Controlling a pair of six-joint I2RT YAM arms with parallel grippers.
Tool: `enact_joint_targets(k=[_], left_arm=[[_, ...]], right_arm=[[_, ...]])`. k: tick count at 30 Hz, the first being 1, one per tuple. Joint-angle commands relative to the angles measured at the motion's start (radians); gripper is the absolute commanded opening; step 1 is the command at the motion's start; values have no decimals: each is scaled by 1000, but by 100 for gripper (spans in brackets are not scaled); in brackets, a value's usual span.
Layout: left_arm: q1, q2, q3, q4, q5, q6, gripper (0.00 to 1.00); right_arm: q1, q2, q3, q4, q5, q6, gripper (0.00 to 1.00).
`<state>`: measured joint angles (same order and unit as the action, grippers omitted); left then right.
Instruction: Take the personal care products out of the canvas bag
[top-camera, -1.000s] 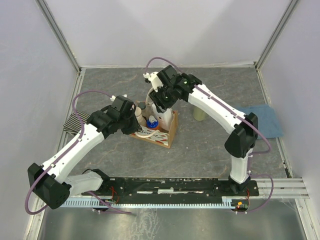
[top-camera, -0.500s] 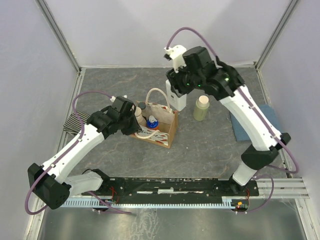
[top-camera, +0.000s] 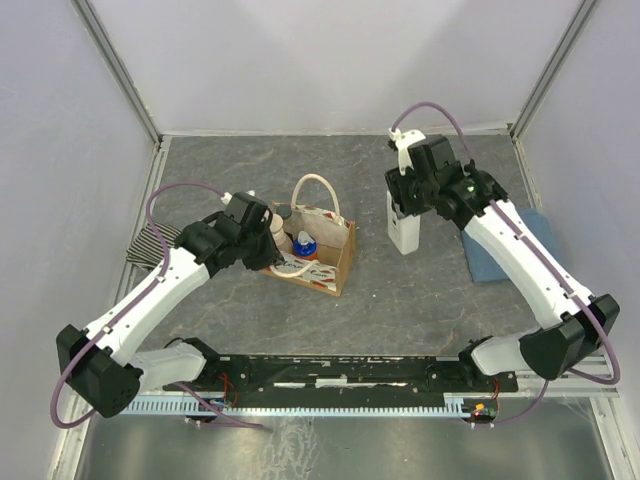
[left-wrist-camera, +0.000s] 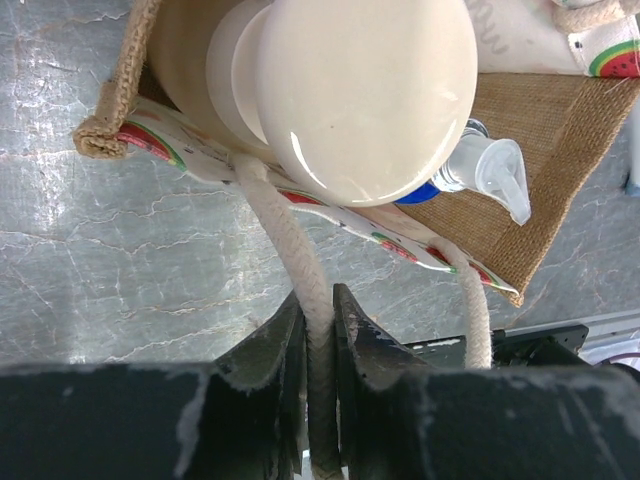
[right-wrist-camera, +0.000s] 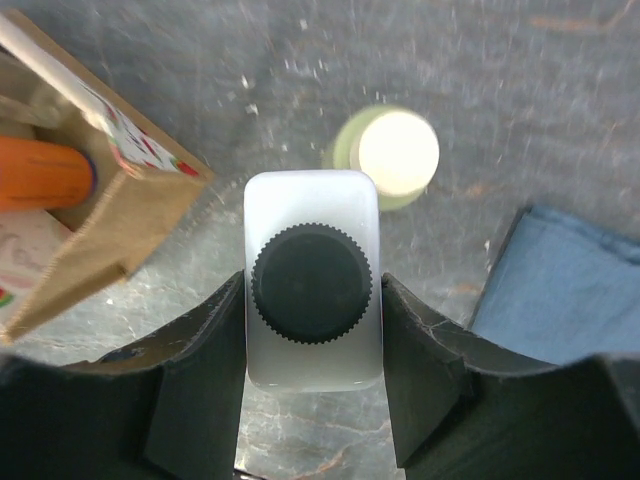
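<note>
Since half a second ago, the right gripper (top-camera: 405, 205) has been carried to the right, away from the back of the small boxy tan-brown canvas bag (top-camera: 330, 262). The white rectangular plastic bottle with a black ribbed cap (top-camera: 403, 232) has been carried with it. A second ago both were seen over the bag's mouth. The left gripper (top-camera: 262, 238) is found unmoved at the bag's left side.

The pale yellow-green bottle with a cream cap (right-wrist-camera: 388, 155), plainly seen earlier from above, is now hidden there behind the held white bottle and the right gripper. It is shown only by the right wrist camera, standing on the grey mottled table (right-wrist-camera: 500, 80) just beyond the white bottle, with the folded blue cloth (right-wrist-camera: 560, 290) near it. Only in the left wrist view are the left gripper's jaws seen pinched shut on the bag's cream rope handle (left-wrist-camera: 300, 270). A large round cream cap (left-wrist-camera: 365, 95) and a clear pump head (left-wrist-camera: 490, 175) are seen inside the bag.

The white bottle is clamped between the right gripper's fingers (right-wrist-camera: 205, 370), one pressed to each side, its cap centred between them. The bag is left well apart, on the robot's left.
</note>
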<state>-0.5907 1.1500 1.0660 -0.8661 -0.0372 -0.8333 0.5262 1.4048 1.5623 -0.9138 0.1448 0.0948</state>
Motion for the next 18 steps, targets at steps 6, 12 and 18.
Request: enact_joint_targets(k=[6, 12, 18], left_arm=[[0, 18, 7, 6, 33, -21, 22], [0, 15, -3, 6, 32, -23, 22], [0, 9, -14, 13, 33, -27, 22]], right_arm=[[-57, -205, -351, 442, 71, 96, 21], [-71, -211, -474, 531, 96, 137, 22], [-71, -200, -494, 523, 105, 143, 50]])
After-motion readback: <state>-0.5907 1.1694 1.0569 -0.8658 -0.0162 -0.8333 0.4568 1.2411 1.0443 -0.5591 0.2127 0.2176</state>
